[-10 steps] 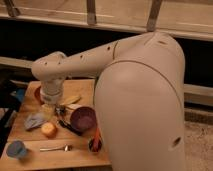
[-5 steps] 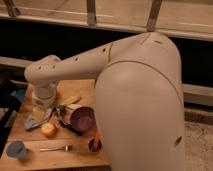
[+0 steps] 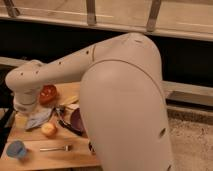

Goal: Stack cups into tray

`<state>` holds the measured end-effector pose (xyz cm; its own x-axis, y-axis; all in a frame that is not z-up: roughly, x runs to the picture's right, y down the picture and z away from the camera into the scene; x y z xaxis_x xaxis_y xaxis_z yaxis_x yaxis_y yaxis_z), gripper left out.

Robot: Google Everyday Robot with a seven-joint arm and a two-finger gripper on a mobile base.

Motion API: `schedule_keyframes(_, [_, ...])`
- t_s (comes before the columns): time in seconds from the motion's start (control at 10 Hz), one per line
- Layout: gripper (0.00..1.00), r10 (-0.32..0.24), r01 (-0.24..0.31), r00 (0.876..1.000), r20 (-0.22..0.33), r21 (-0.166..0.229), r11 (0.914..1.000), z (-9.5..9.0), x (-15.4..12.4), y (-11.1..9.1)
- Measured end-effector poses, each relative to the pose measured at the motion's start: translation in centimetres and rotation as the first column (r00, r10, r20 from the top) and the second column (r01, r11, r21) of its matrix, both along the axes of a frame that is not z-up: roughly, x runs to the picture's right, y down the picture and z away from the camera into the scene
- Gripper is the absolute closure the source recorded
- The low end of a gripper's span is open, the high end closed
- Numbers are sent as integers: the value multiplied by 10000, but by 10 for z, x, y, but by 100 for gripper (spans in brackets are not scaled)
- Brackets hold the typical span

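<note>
The small light-blue cup stands at the near left corner of the wooden table. My gripper hangs below the white wrist at the table's left edge, above and behind the blue cup and apart from it. A cream shape sits right under the wrist; I cannot tell if it is the white cup or part of the gripper. The green tray is out of view.
An orange-red bowl sits at the back of the table and a purple bowl in the middle, partly hidden by my arm. A blue cloth, a round orange fruit, a dark utensil and a fork lie between them.
The wrist has swung left from over the orange-red bowl to the table's left edge. The bowl now shows uncovered. The objects on the table have stayed put.
</note>
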<state>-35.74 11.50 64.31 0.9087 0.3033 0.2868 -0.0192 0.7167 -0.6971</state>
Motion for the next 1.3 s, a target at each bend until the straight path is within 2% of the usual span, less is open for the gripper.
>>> schedule_keyframes(0.2, [34, -341, 342, 9970, 695, -3, 9994, -12, -21, 12])
schedule_keyframes(0.7, [34, -494, 497, 9965, 667, -16, 9988, -11, -22, 12])
schedule_keyframes(0.9, [34, -972, 978, 9930, 666, -60, 9952, -3, -42, 25])
schedule_keyframes(1.0, [34, -1131, 1143, 9914, 663, -144, 9933, 7, -60, 38])
schedule_keyframes(1.3, [34, -1161, 1189, 9913, 618, -426, 9920, 31, -72, 67])
